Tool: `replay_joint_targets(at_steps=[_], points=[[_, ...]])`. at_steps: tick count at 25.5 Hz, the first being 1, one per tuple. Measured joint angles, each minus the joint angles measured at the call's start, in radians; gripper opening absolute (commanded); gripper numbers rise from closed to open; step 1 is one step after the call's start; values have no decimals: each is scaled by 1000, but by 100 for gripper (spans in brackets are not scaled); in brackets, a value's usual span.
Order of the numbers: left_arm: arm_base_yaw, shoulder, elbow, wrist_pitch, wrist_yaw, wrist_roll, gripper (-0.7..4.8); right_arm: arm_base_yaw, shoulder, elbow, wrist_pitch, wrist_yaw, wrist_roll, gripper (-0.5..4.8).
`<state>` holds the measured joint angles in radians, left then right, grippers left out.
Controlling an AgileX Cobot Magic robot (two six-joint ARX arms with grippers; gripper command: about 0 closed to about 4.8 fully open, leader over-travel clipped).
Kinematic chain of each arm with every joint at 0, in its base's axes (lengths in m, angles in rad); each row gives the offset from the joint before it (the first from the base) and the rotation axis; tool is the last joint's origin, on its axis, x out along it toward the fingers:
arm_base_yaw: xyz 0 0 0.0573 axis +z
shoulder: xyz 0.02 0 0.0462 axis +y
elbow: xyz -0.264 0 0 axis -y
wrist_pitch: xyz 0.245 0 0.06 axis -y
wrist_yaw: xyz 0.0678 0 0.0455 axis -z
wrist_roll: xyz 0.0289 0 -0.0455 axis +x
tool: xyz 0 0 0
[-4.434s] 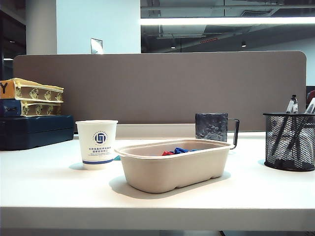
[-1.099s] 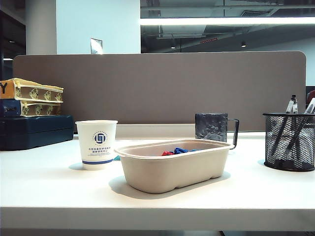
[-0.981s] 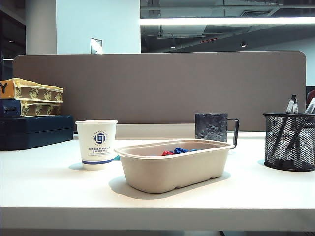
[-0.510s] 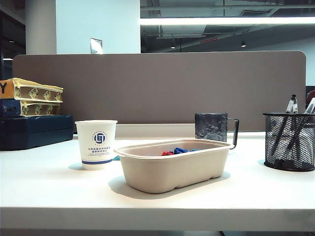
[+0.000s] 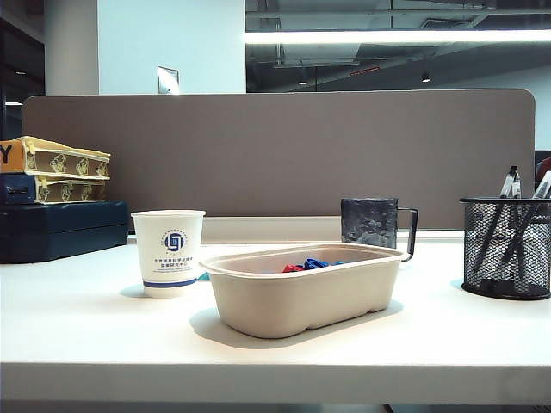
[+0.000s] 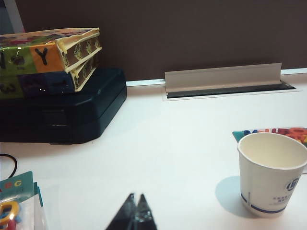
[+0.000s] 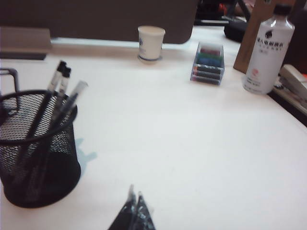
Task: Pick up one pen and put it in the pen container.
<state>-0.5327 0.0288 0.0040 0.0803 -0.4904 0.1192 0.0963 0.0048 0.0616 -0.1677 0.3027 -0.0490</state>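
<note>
The pen container (image 5: pixel 506 248) is a black wire-mesh cup at the table's right edge; in the right wrist view the pen container (image 7: pixel 37 151) holds three pens (image 7: pixel 57 98) leaning inside. My right gripper (image 7: pixel 135 195) is shut and empty over bare table beside the container. My left gripper (image 6: pixel 136 197) is shut and empty above white table, short of the white paper cup (image 6: pixel 272 173). Neither gripper shows in the exterior view.
A beige tray (image 5: pixel 303 288) with red and blue bits sits mid-table, the paper cup (image 5: pixel 170 252) to its left, a dark mug (image 5: pixel 372 222) behind. A black case (image 6: pixel 62 108) under boxes stands far left. A bottle (image 7: pixel 267 50), a plastic box (image 7: pixel 208 63) and another cup (image 7: pixel 150 43) lie beyond.
None in the exterior view; the table's objects stay where they were.
</note>
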Motion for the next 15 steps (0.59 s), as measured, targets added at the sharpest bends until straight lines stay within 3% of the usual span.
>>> replay_joint_targets(at_steps=[15], points=[[0,-1,0,-24,-36,0,-6,0,-1,-56,14,31,19,-3]])
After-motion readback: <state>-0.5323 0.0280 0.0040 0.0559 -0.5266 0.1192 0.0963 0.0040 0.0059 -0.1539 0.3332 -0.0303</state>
